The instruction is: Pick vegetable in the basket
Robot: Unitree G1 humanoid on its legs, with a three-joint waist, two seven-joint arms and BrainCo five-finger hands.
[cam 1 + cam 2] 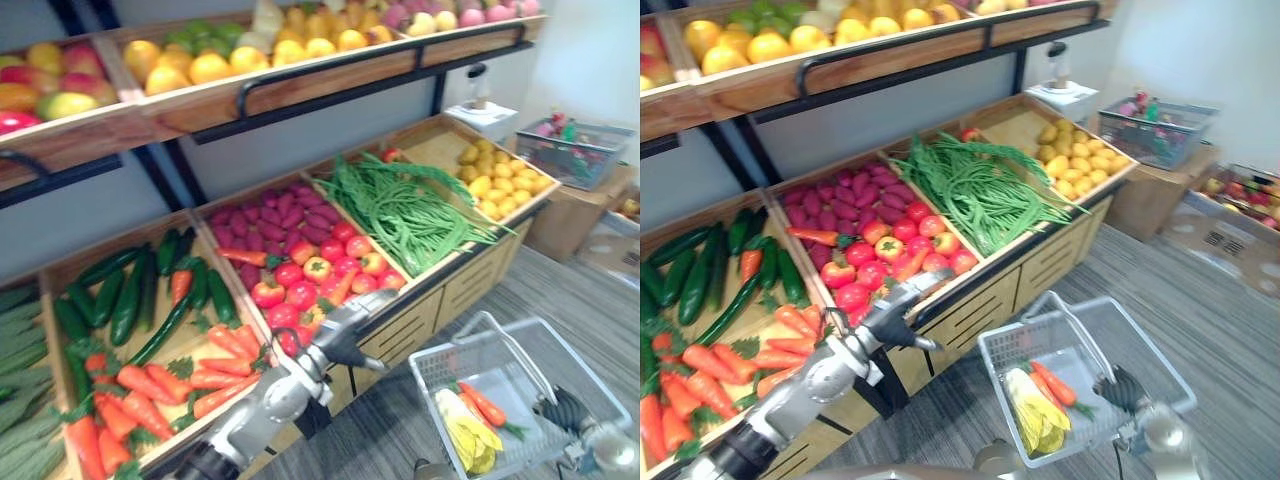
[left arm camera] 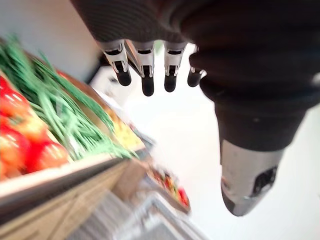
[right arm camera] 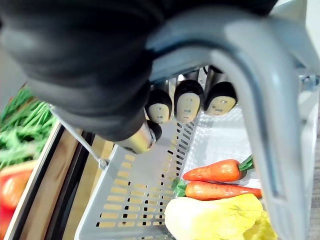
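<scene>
Hanging at the lower right of the head views, the grey basket [image 3: 135, 200] is carried by the right hand [image 1: 565, 410]. Its fingers [image 3: 187, 105] are curled round the basket's handle [image 3: 235, 40] (this closed grip is seen best in the right wrist view). Inside the basket 2 carrots [image 3: 215, 172] are laid side by side and touching. A pale yellow vegetable [image 3: 215, 220] is laid just beside them.

The left hand [image 1: 345, 335] is held out before the front edge of the wooden stand [image 1: 420, 300], near the tomatoes [image 1: 300, 285]. Its fingers [image 2: 147, 75] are loosely extended and the thumb [image 2: 245, 185] is kept apart from them; nothing is held.

On the stand, green beans [image 1: 410, 215] are piled in the compartment next to the tomatoes, and purple vegetables [image 1: 280, 215] are placed behind the tomatoes in the same compartment. Cucumbers [image 1: 125, 300] and loose carrots [image 1: 150, 390] are shown in the compartment on the robot's left. Yellow produce [image 1: 500, 175] is placed at the far right end (its kind cannot be told).
</scene>
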